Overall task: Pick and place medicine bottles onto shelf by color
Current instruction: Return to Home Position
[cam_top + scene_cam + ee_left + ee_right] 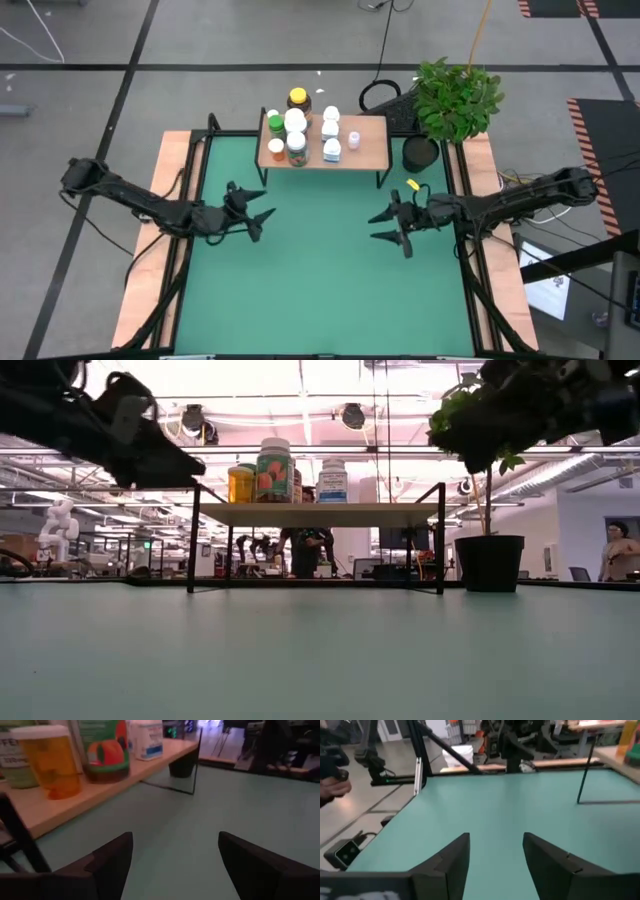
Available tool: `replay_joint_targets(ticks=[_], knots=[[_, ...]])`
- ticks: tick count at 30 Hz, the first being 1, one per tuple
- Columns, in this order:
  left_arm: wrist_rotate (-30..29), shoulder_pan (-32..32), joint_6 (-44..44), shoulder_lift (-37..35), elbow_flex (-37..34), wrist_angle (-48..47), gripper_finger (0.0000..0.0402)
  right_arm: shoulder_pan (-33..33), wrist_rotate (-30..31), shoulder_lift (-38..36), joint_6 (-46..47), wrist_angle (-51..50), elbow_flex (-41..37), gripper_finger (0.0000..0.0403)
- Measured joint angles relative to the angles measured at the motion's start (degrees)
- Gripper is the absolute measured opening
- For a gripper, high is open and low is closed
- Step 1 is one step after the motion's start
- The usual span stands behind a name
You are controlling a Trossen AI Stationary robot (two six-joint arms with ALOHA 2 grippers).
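High view: bottles (296, 135) on shelf (370, 150), 12 o'clock; none on mat (320, 295), so your placing looks done. Left gripper (265, 215) 9 o'clock, right gripper (376, 226) 3 o'clock, both released, empty.

A potted plant (456, 98) stands at a far corner of the green mat (320, 285) (wooden boards (143, 280) flank it).

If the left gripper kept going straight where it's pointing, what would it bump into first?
Probably the shelf: the left gripper points slightly downward across bare mat, toward the shelf's right-hand leg. Depth is hard to judge.
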Motion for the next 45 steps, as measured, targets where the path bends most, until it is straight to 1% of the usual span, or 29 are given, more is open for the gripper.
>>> replay_joint_targets(ticks=[3, 7, 10, 12, 15, 20, 22, 23, 25, 28, 31, 38, 42, 45], knots=[[2.32, 1.06, 2.93, -5.02, -3.45, 4.31, 0.0296, 0.0, 0.21, -5.09, -1.51, -2.98, -1.73, 0.0165], [4.54, 1.74, 4.66, -11.71, -5.22, 4.82, 0.0295, -0.64, 0.05, -12.94, -2.45, -5.15, -4.0, 0.0151], [7.87, 1.78, 5.99, -15.73, -5.64, 3.68, 0.0274, -1.07, -0.11, -18.61, -2.3, -6.21, -5.83, 0.0141], [9.28, 1.78, 7.14, -17.65, -5.57, 3.24, 0.0243, -1.13, -0.06, -21.55, -1.87, -7.07, -6.85, 0.0131], [11.02, 1.73, 8.47, -19.28, -5.59, 2.42, 0.0178, -1.11, -0.13, -25.88, -1.22, -9.38, -8.98, 0.0106], [11.21, 1.7, 10.09, -22.24, -5.59, -2.32, 0.0063, -1.11, -0.13, -30.39, -0.34, -11.04, -11.38, 0.0041], [11.75, 1.43, 10.42, -24.23, -5.63, -5.12, 0.0024, -1.11, -0.15, -32.02, -0.11, -11.14, -12.04, 0.0015], [11.89, 1.29, 10.47, -25.11, -5.61, -5.69, 0.0013, -1.11, -0.2, -32.72, -0.1, -11.37, -12.41, 0.0008], [11.93, 1.25, 10.92, -27.41, -5.59, -8.26, 0.0009, -1.11, -0.24, -33.87, 0.08, -11.72, -12.73, 0.0006], [11.93, 1.19, 11.91, -30.84, -5.59, -10.66, 0.0022, -1.11, -0.16, -35.22, 0.34, -12.95, -12.77, 0.0011], [11.95, 1.19, 13.23, -34.6, -5.61, -13.53, 0.0029, -1.11, -0.15, -36.21, -0.69, -13.18, -12.77, 0.0005], [11.97, 1.19, 13.3, -43.1, -5.59, -21.64, 0.003, -1.09, 0.0, -39.46, -4.63, -14.23, -12.77, 0.0001], [12.06, 1.19, 12.82, -47.16, -5.59, -26.17, 0.003, -1.09, 0.09, -42.04, -5.29, -15.27, -12.77, 0.0001], [12.07, 1.19, 12.69, -49.8, -5.59, -28.62, 0.003, -1.09, 0.09, -43.85, -5.37, -17.85, -12.77, 0.0001]])
